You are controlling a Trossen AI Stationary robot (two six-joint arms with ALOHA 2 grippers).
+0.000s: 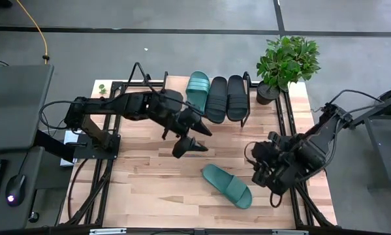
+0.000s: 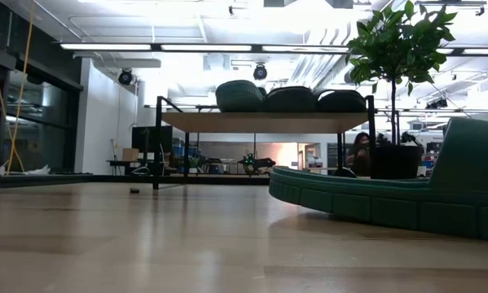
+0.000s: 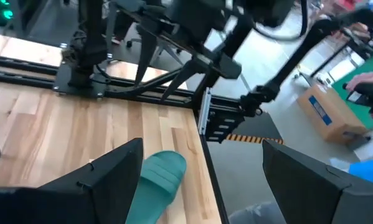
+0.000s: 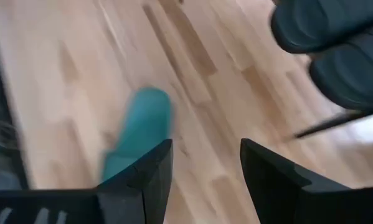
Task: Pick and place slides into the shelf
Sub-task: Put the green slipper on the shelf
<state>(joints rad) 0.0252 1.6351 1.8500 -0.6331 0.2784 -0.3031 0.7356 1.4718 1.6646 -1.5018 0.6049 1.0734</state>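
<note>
Three slides lie side by side on the shelf (image 1: 175, 83) at the table's far side: a teal one (image 1: 197, 88) and two black ones (image 1: 216, 98) (image 1: 235, 96). In the low view they sit on the shelf's top board (image 2: 260, 122). A second teal slide (image 1: 228, 186) lies sole down on the table near the front right. My left gripper (image 1: 198, 138) hovers open in front of the shelf, up and left of that slide. My right gripper (image 1: 259, 168) hangs open just right of it, pointing down at the slide (image 4: 139, 130). Neither gripper holds anything.
A potted plant (image 1: 286, 62) stands at the far right corner beside the shelf. Black frame rails (image 1: 97, 189) run along the table's left and right edges. Bare wood lies between the shelf and the loose slide. A cardboard box (image 3: 332, 112) sits on the floor beyond the table.
</note>
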